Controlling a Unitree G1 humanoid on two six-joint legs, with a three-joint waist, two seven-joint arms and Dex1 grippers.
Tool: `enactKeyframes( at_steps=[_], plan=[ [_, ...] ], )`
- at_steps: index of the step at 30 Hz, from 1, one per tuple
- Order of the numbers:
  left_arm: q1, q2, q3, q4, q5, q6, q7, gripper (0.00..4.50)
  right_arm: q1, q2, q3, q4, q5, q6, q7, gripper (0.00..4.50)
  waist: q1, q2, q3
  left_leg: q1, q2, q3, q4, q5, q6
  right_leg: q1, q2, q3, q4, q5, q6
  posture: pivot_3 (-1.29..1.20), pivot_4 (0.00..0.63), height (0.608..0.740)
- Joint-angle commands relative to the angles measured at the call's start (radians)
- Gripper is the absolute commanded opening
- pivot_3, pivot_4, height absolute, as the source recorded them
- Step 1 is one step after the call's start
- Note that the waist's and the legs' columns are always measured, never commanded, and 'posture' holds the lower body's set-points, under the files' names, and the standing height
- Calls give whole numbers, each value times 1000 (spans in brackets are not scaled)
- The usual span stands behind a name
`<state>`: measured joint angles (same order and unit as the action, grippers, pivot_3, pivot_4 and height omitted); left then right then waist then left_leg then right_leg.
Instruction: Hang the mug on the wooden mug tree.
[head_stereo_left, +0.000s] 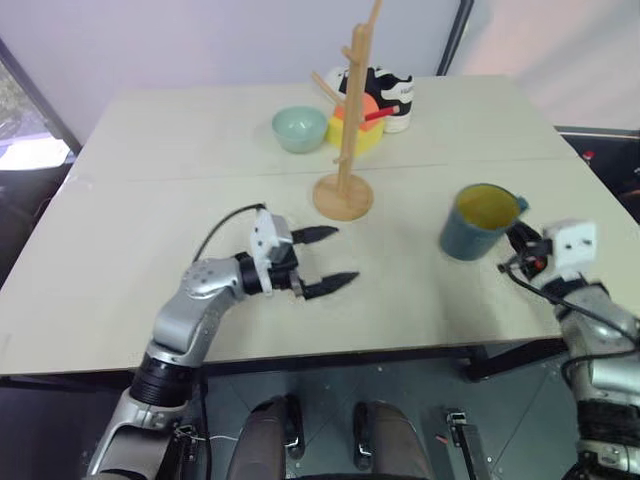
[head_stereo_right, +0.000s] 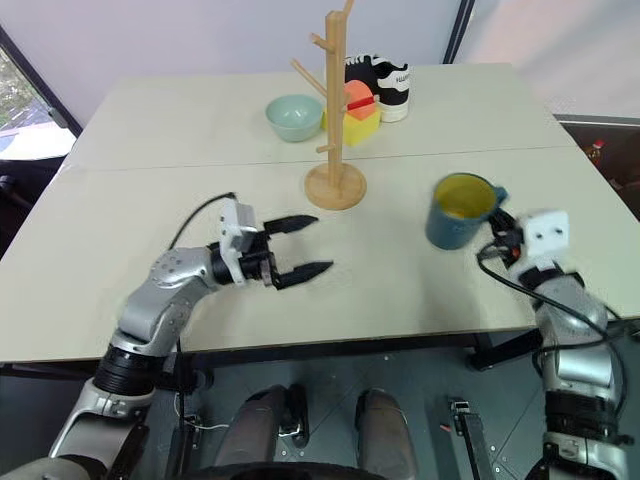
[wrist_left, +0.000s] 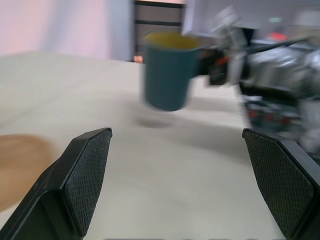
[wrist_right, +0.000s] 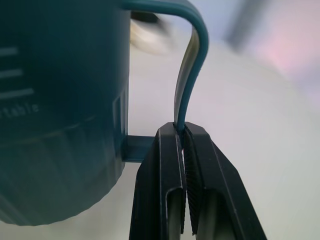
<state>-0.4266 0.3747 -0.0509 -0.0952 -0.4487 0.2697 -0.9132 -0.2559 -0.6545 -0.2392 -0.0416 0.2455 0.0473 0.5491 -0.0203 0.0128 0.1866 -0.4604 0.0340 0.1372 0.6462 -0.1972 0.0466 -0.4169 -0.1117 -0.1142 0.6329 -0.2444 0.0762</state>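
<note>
Above table (head_stereo_left: 150, 200): mug (head_stereo_left: 478, 223) in right tool (wrist_right: 183, 131)

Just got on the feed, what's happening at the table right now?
The right gripper is shut on the handle of the mug, holding it upright above the table, to the right of the wooden mug tree. The left gripper is open and holds nothing. The mug is not on a peg yet.

- Even, soft indoor light is seen across the pale beige table (head_stereo_left: 150, 200); daylight enters at the far left edge.
- Faint, diffuse shadows are cast; no glare is noted.
- In the left wrist view, the dark teal-blue mug with yellow inside (wrist_left: 169, 70) is smeared by motion blur.
- In the right wrist view, the background is defocused.
</note>
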Motion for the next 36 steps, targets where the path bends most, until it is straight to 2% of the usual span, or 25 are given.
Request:
enactKeyframes(
  at_steps=[1, 4, 7, 12, 22, 36],
  plan=[
    [-49, 27, 86, 8, -36, -41, -6, 4500, -142, -29, 63, -32, 6, 27, 76, 41, 5, -1, 0, 0, 0, -1, 0, 0, 0, 0, 0, -1, 0, 0, 0, 0, 150, 735],
    [-68, 51, 119, 5, -65, -25, -21, 4500, -293, -20, 109, 80, 15, 26, 144, 41, 15, -1, 0, -1, -1, -1, 0, -1, 1, -4, 0, -2, -2, 0, 0, 0, 150, 735],
    [-78, 63, 148, -24, -109, 8, -14, 4500, -462, -1, 158, 287, -7, -23, 219, 41, 12, -2, 1, -5, -2, 1, 2, -2, 5, -4, -2, -1, -2, 0, 1, 0, 150, 735],
    [-57, 73, 159, -76, -134, 32, 9, 4500, -632, 28, 190, 567, -50, -131, 287, 41, 8, -2, 1, -9, -3, 4, 4, 2, 3, -6, 0, -1, -2, 4, 7, 0, 150, 735],
    [-34, 85, 184, -116, -150, 44, 49, 4500, -832, 84, 208, 878, -98, -259, 350, 41, 2, -2, 1, -7, -1, 4, 3, 3, 2, -7, 2, 0, 0, 4, 8, 0, 150, 735],
    [-33, 94, 191, -118, -147, 38, 58, 4500, -972, 155, 226, 1103, -185, -312, 331, 41, 2, -2, 1, -7, -1, 5, 2, 4, 0, -7, 2, 1, 1, 4, 8, 0, 150, 735]
  ],
)
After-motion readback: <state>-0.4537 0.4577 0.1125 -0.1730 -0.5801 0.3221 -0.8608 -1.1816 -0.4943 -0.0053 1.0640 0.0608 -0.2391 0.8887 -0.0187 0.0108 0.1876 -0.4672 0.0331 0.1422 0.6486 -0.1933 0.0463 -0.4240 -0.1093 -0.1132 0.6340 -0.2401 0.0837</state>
